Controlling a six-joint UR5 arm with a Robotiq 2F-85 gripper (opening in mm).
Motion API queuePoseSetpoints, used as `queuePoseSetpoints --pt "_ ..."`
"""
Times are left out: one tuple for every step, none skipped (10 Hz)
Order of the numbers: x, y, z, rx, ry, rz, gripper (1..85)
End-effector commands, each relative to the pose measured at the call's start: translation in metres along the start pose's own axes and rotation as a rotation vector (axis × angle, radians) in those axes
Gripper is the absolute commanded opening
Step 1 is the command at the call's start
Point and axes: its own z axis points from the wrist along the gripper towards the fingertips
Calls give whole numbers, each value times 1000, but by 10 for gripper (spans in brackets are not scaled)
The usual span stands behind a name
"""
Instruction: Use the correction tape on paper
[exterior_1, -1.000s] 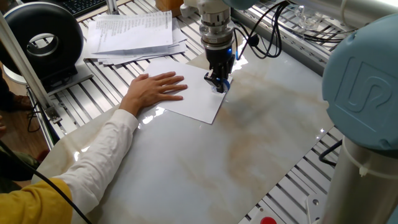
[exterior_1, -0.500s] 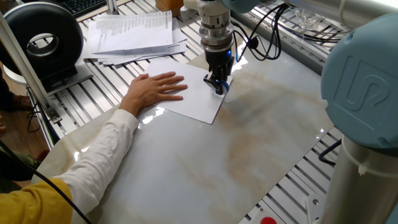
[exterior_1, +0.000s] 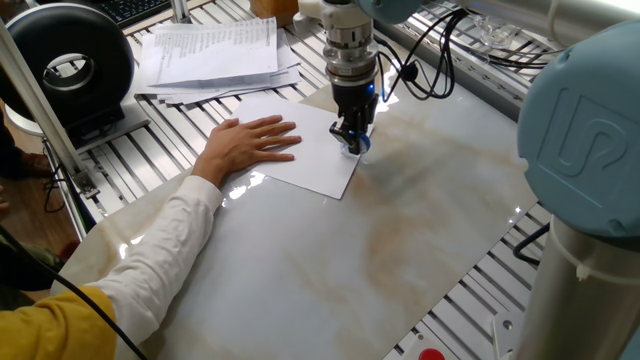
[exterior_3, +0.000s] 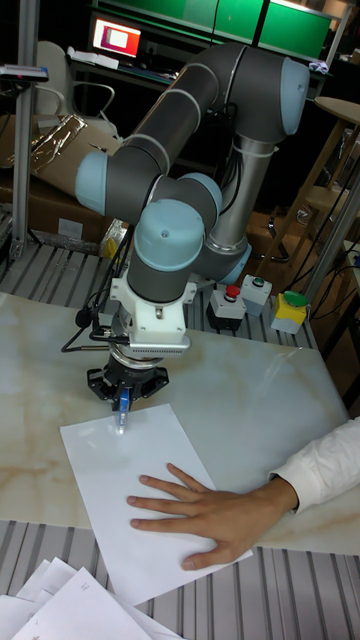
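The paper (exterior_1: 318, 160) (exterior_3: 135, 455) is a plain white sheet lying flat on the marble board, held down by a person's hand (exterior_1: 245, 145) (exterior_3: 195, 510). My gripper (exterior_1: 352, 138) (exterior_3: 121, 410) points straight down over the sheet's edge nearest the arm and is shut on the correction tape (exterior_1: 357, 141) (exterior_3: 121, 408), a small blue dispenser. The dispenser's tip touches the paper close to that edge. Most of the dispenser is hidden between the fingers.
A stack of printed papers (exterior_1: 212, 52) lies on the slatted table beyond the sheet. A black round device (exterior_1: 68, 62) stands at the far left. The person's sleeved arm (exterior_1: 150, 265) stretches across the marble board (exterior_1: 400, 240). Cables (exterior_1: 425, 60) hang by the wrist.
The gripper with the correction tape has hardly moved. The hand and the paper have stayed put.
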Motion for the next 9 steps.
queuePoseSetpoints --pt "1 2 1 -18 -2 7 17" --pt "2 2 2 -19 -1 8 17" --pt "3 2 2 -18 -1 7 17" --pt "4 2 2 -17 1 7 17" --pt "5 2 3 -15 1 6 17" --pt "7 1 3 -13 5 5 17" --pt "7 1 3 -12 5 6 17" --pt "8 1 2 -12 7 6 17" --pt "9 1 2 -11 9 6 17"
